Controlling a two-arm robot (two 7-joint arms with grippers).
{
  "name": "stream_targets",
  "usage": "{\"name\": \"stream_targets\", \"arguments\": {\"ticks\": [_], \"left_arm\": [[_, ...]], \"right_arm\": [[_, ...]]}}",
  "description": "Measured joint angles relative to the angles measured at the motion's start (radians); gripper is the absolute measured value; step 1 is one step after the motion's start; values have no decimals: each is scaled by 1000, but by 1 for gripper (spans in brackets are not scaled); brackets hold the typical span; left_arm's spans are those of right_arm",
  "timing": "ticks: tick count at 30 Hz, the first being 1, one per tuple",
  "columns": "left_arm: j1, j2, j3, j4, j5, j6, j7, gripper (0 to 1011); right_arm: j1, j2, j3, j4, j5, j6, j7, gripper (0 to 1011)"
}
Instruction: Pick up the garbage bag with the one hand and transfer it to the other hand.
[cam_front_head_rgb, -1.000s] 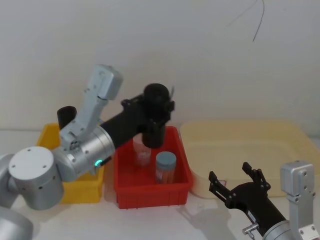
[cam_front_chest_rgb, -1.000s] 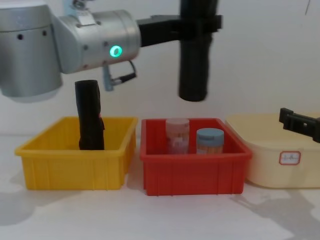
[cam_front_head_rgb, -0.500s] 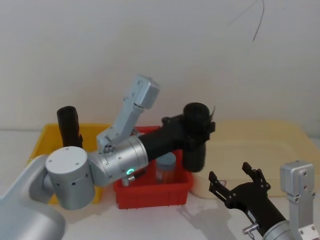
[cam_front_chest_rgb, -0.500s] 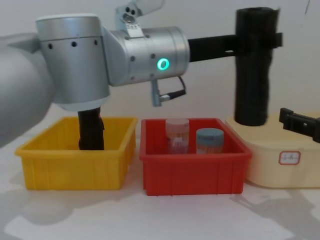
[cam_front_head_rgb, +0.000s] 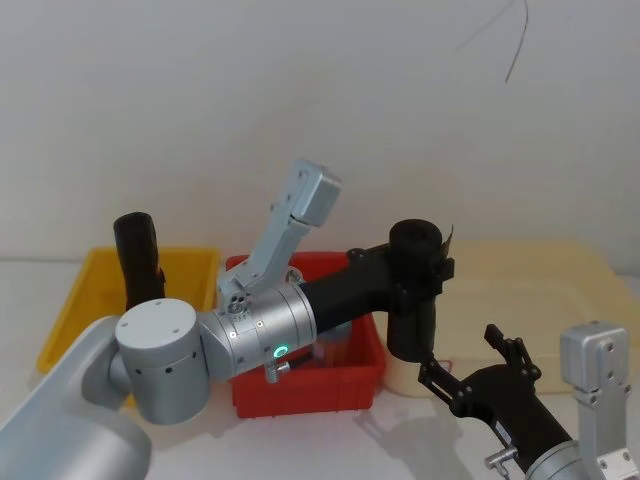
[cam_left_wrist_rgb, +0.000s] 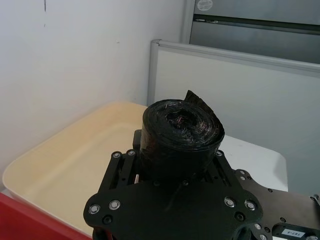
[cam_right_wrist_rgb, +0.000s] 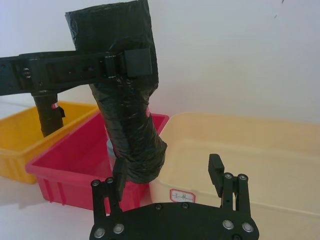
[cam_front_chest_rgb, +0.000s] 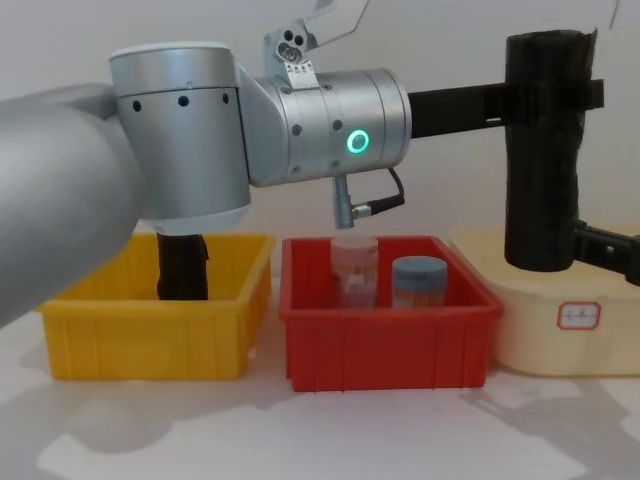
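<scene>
Black slim right gripper (cam_front_head_rgb: 460, 350): nearest to the robot, low and to the right of the red bin (cam_front_head_rgb: 305, 385), nearer than its front wall. Fingers are spread apart and hold nothing. In the right wrist view one finger stands in front of the roll's lower end; contact cannot be told.
Counter (cam_front_chest_rgb: 300, 430): white, carrying all three containers.
Garbage bag (cam_front_head_rgb: 412, 320): black crinkled roll, held in the air roughly upright, just right of the red bin. Its lower end hangs above the bin's rim level, at the side where the cream tray adjoins.
Left gripper (cam_front_head_rgb: 418, 268): on a silver-grey arm with a lit green ring, reaching across above the red bin from its left. Fingers are clamped around the upper part of the garbage bag.
Red bin contents: two jars, one clear with a pale lid (cam_front_chest_rgb: 355, 270) and one with a blue lid (cam_front_chest_rgb: 418, 280), standing upright side by side.
Yellow bin (cam_front_head_rgb: 65, 320): just left of the red bin, with a second black roll (cam_front_head_rgb: 138, 255) standing upright inside.
Cream tray (cam_front_head_rgb: 530, 290): just right of the red bin, a small label on its front wall.
Wall: white, behind the red bin.
</scene>
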Motion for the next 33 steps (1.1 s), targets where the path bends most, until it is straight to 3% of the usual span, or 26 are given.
{"name": "stream_targets", "arguments": {"ticks": [14,33], "left_arm": [[-3,-2,12,8,-14,-1,-4,486],[-4,-2,16,10,-18,-4,-6,486]], "right_arm": [[0,3,-2,-4,-7,0,4,1001],[23,31,-40,-28,-65,13,56,1001]]}}
